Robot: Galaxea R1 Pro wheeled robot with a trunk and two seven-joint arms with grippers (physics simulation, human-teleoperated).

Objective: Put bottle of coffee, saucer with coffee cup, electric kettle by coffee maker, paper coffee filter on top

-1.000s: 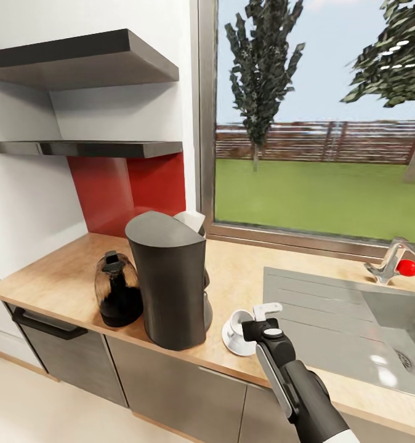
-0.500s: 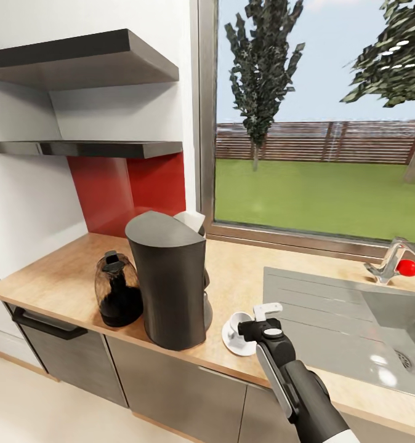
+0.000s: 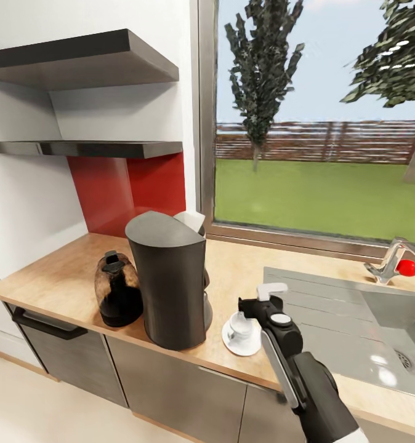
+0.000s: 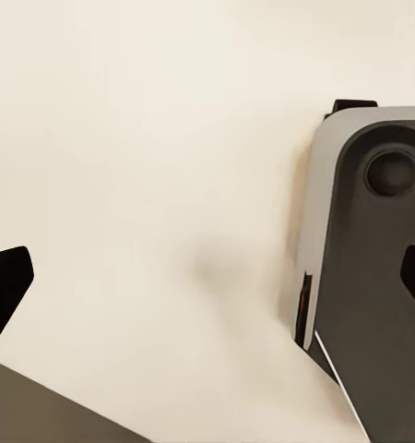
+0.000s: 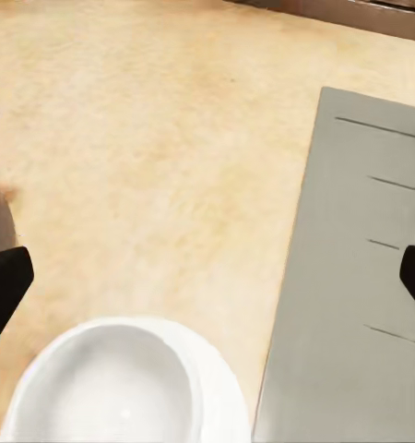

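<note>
- On the counter, the cup is set on its saucer beside the coffee maker.
- The right gripper is held wide, empty.
- The kettle is placed; the bottle is unseen.

head high, wrists close down

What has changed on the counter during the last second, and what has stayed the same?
The right gripper has moved up and away from the cup, with its jaws open; it holds nothing. The cup now shows fully on its saucer. The coffee maker, the kettle and the counter stayed as they were.
</note>
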